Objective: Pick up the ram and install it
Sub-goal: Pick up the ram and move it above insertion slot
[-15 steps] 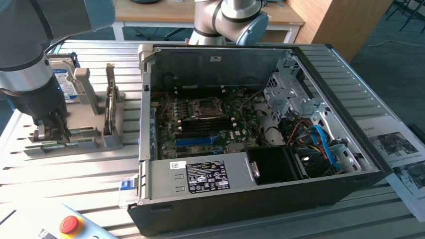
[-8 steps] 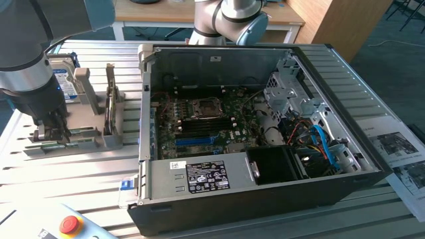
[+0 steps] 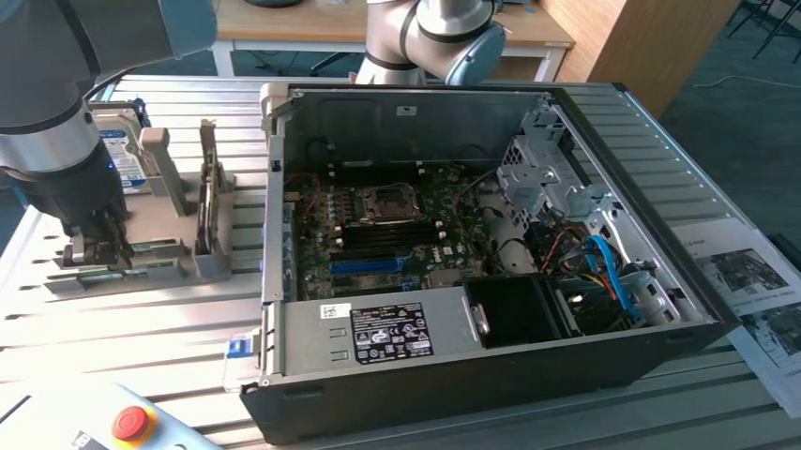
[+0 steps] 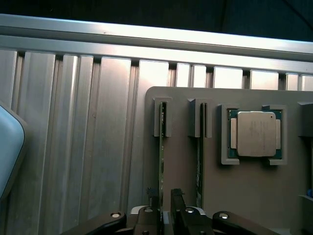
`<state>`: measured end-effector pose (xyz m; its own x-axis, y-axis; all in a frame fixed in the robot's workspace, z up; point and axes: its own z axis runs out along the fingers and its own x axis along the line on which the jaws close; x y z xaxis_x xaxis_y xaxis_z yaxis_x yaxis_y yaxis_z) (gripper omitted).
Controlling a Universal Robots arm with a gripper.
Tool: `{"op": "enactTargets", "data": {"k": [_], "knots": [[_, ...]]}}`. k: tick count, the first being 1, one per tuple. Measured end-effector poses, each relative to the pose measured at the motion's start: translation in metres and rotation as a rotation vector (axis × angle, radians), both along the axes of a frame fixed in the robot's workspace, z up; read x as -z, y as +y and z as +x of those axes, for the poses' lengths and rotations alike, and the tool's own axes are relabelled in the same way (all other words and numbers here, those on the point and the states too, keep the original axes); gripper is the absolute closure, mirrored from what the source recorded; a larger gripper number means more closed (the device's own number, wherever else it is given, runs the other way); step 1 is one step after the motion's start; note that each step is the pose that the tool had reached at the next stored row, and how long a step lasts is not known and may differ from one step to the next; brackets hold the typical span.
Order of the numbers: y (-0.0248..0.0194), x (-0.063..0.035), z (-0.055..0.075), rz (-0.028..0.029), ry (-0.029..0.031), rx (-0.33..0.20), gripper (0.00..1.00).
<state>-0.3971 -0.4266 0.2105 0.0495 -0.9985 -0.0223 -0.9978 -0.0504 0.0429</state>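
ram [image 4: 161, 161]: stands on its thin edge in the grey holder [image 4: 181, 100] on the tabletop [image 4: 98, 127], twin stick [image 4: 199, 161] just beside | claw [image 4: 165, 195]: spread, one finger each side of the ram, not pinching | tip: I think stay centred, squeeze the flat sides softly, keep off the twin
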Motion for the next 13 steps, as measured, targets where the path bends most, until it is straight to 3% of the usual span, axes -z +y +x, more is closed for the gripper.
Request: {"op": "enactTargets", "data": {"k": [13], "knots": [[-0.0001, 0.0009, 0.0029, 0.0000, 0.0002, 0.000, 0.76]]}}
